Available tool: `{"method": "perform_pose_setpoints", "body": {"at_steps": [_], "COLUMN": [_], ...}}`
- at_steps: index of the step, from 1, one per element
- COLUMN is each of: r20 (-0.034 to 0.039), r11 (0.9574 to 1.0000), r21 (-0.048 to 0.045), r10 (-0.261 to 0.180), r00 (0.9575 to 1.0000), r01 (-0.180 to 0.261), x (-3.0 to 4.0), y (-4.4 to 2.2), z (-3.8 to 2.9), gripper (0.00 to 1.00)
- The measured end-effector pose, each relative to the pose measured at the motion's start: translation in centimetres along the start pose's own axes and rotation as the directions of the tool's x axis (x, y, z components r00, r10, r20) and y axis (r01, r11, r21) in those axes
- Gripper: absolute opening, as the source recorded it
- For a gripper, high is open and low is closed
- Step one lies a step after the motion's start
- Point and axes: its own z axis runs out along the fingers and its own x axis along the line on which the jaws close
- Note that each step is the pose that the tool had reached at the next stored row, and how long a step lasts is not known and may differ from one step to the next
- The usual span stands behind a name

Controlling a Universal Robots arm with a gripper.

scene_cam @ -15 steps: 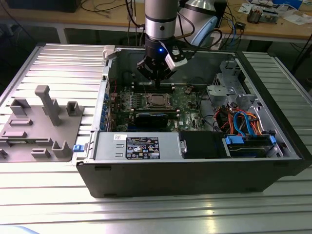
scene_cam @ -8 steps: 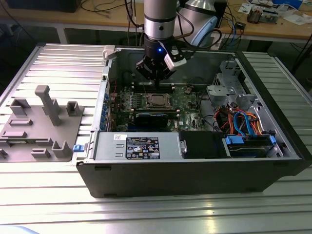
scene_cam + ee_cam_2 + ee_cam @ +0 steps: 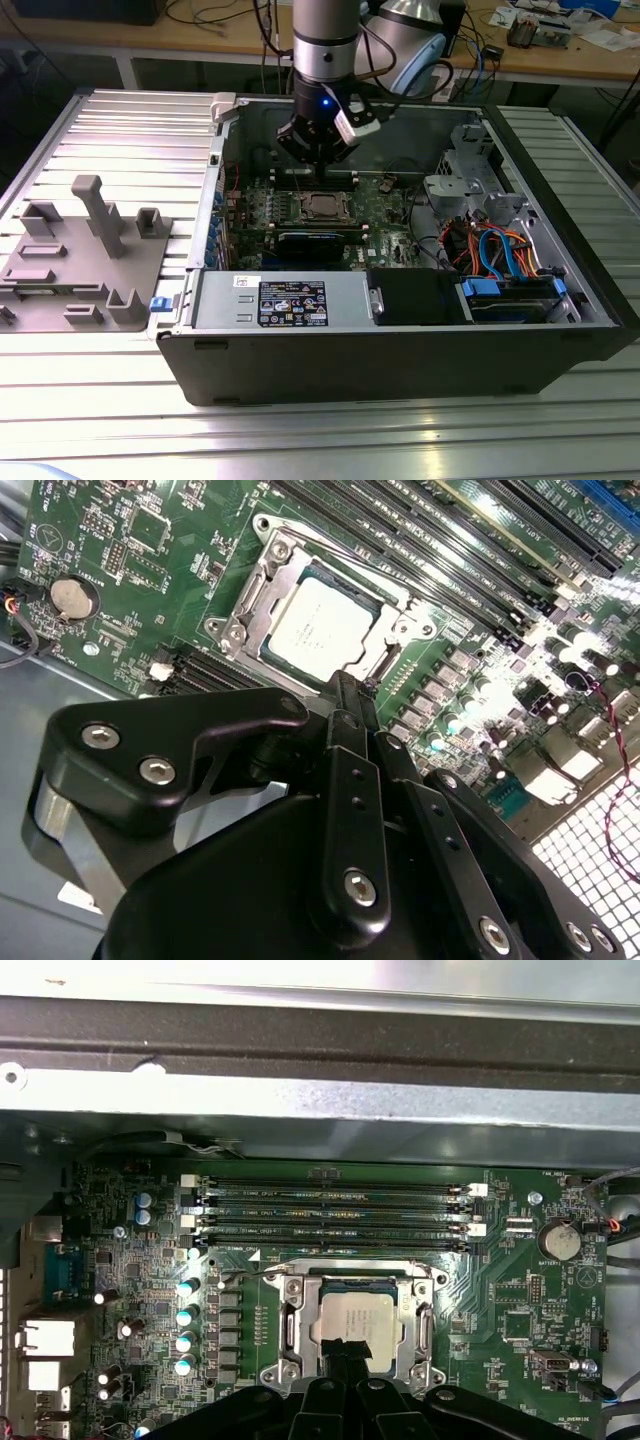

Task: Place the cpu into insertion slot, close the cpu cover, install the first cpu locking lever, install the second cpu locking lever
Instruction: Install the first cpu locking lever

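The cpu (image 3: 320, 625) lies flat in the insertion slot (image 3: 300, 208) on the green motherboard, its silvery top showing. The cpu cover (image 3: 297, 1322) is down around it, framing the chip (image 3: 357, 1318) through its square cut-out. Thin wire levers run along the frame's edges; I cannot tell whether they are latched. My gripper (image 3: 345, 687) hovers just above one edge of the socket, fingers together and holding nothing. In the exterior view the gripper (image 3: 318, 162) hangs inside the open computer case, a little behind the cpu (image 3: 322, 206).
Long black memory slots (image 3: 335, 1210) lie beside the socket. The case's metal wall (image 3: 320, 1100) stands close behind them. A power supply (image 3: 280, 300), drive cage (image 3: 475, 185) and coloured cables (image 3: 500, 250) fill the case. A grey fixture tray (image 3: 80, 260) sits at the exterior view's left.
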Motion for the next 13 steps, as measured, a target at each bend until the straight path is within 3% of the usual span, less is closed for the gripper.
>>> {"method": "perform_pose_setpoints", "body": {"at_steps": [13], "r20": [0.0], "r11": [1.0], "r21": [0.0], "r10": [0.0], "r00": [1.0], "r01": [0.0], "x": [0.21], "y": [0.01], "z": [-0.01], "gripper": [0.11]}}
